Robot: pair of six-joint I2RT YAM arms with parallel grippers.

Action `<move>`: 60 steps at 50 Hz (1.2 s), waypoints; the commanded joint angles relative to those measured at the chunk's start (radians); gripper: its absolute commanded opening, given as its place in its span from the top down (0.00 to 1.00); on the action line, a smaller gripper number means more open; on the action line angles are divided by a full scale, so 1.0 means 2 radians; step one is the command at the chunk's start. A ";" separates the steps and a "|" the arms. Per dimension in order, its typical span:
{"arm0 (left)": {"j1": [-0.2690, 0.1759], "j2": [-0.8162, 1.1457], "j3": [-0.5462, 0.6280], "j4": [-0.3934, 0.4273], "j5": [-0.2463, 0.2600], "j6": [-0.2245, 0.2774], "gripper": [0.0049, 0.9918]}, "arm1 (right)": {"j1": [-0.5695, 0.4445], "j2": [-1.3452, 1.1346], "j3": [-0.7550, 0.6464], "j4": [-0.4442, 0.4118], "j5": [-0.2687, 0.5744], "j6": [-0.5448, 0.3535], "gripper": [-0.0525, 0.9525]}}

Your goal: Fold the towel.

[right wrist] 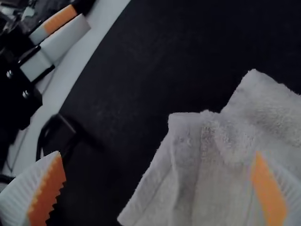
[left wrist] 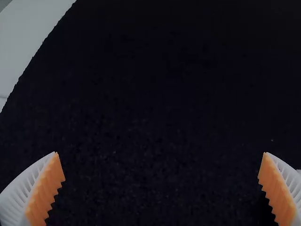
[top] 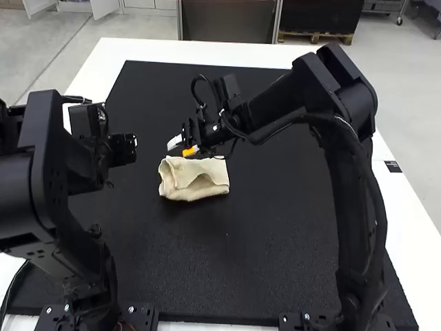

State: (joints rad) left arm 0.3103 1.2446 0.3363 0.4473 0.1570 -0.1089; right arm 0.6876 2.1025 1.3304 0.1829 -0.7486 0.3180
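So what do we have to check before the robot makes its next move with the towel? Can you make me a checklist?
1. Towel on the black mat: ok, all of it lies there.
2. Right claw open: ok, its fingers are wide apart.
3. Right claw by the towel: ok, it is at the towel's far edge, seen from the high view.
4. Right claw touching the towel: cannot tell.
5. Left claw out of the way: ok, it is open over bare mat, off to the towel's left.
6. Towel neat: not ok, it is folded small but rumpled, and its edges don't line up.
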 commanded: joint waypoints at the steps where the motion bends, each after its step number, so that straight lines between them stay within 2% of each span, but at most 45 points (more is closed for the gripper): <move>1: 0.001 -0.007 0.002 0.007 0.000 0.007 0.02 | -0.022 -0.016 0.013 0.004 -0.027 0.009 0.05; 4: 0.001 -0.006 0.002 0.007 0.000 0.007 0.02 | -0.029 -0.016 0.007 0.004 -0.030 0.009 0.15; 6: 0.001 -0.007 0.002 0.008 0.000 0.007 0.02 | -0.031 -0.015 0.001 0.011 -0.030 0.009 0.29; 9: 0.001 -0.006 0.002 0.008 0.000 0.007 0.02 | -0.033 -0.015 -0.009 0.024 -0.031 0.009 0.57; 10: 0.001 -0.007 0.002 0.008 0.000 0.007 0.02 | -0.033 -0.015 -0.012 0.030 -0.031 0.009 0.75; 11: 0.001 -0.006 0.002 0.008 0.001 0.007 0.02 | -0.033 -0.016 -0.016 0.037 -0.031 0.009 0.89; 12: 0.002 -0.007 0.002 0.008 0.001 0.007 0.02 | -0.032 -0.016 -0.019 0.044 -0.030 0.008 0.98; 39: 0.001 -0.006 0.002 0.011 0.001 0.008 0.02 | -0.004 0.016 -0.049 0.047 -0.028 -0.026 0.97; 51: 0.001 -0.007 0.002 0.016 0.001 0.008 0.02 | -0.005 0.053 -0.056 0.080 -0.025 -0.035 0.97; 60: 0.001 -0.006 0.002 0.019 0.001 0.010 0.02 | 0.003 0.082 -0.057 0.114 0.008 -0.045 0.97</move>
State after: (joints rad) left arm 0.3103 1.2446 0.3363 0.4709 0.1570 -0.1043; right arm 0.6788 2.2524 1.2114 0.3782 -0.7792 0.2634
